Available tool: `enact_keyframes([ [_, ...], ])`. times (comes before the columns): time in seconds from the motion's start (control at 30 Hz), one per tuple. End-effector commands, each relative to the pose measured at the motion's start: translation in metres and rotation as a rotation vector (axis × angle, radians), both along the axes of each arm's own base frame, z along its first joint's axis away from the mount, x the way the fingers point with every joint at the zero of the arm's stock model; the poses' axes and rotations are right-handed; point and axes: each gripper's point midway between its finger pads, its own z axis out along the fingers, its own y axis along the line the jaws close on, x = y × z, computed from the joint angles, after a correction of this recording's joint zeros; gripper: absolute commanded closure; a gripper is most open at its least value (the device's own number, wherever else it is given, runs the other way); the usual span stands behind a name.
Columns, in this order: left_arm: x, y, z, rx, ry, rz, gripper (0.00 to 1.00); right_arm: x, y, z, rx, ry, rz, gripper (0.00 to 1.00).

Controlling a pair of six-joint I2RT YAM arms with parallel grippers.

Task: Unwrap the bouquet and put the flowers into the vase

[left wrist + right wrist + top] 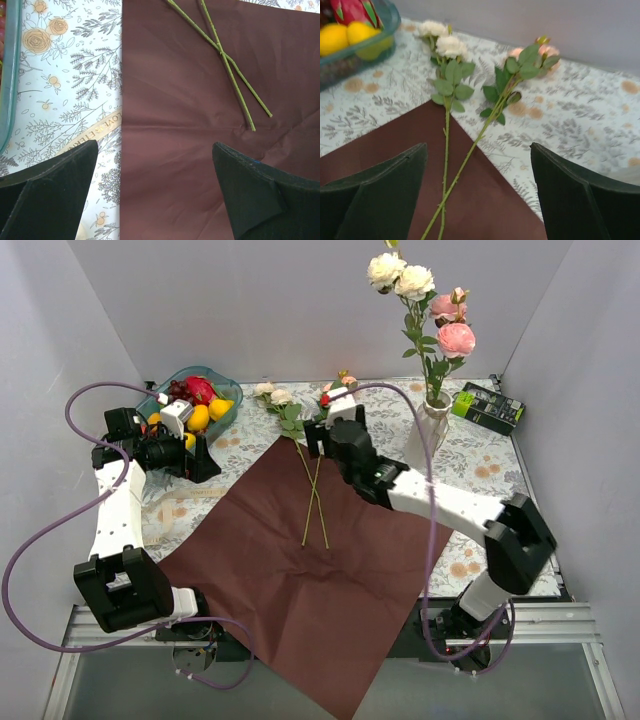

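Maroon paper (320, 570), spread flat on bench (480, 465). Two loose flowers (453, 75), stems crossed, lying across its far corner. Vase (433, 430), far right, holding cream and pink blooms (455, 338). Left gripper (155, 147), right gripper (479, 150): both wide, empty.

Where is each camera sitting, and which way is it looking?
Top external: high behind the arms, looking down at the flower-print table; both arms show, left gripper and right gripper.
Left wrist: on the left arm, looking down at flat dark maroon wrapping paper; its black fingers show.
Right wrist: low, facing the back wall over two loose green-stemmed roses; its black fingers show.
Shared: all three show the crossed stems on the paper.
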Motion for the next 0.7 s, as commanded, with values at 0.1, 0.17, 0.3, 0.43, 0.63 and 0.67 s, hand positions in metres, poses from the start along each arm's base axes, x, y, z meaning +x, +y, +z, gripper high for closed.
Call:
enact_keyframes([
  [0.1,-0.004,-0.002,0.011,0.011,-0.043,-0.01,0.02,0.038,0.05,-0.093,0.005,0.386,-0.123,0.13],
  [0.17,-0.004,-0.001,0.01,0.017,-0.038,-0.009,0.02,0.04,0.044,-0.123,-0.045,0.492,-0.185,0.14],
  [0.3,-0.005,0.0,0.01,0.037,-0.051,-0.012,0.02,0.052,0.05,-0.158,-0.092,0.538,-0.259,0.14],
  [0.43,-0.006,0.001,0.011,0.051,-0.066,-0.014,0.02,0.06,0.055,-0.171,-0.05,0.547,-0.258,0.16],
  [0.63,-0.008,0.002,0.006,0.069,-0.064,-0.02,0.02,0.073,0.049,-0.193,-0.034,0.571,-0.327,0.21],
  [0.67,-0.008,0.003,0.006,0.071,-0.064,-0.019,0.02,0.075,0.05,-0.194,-0.03,0.569,-0.33,0.22],
])
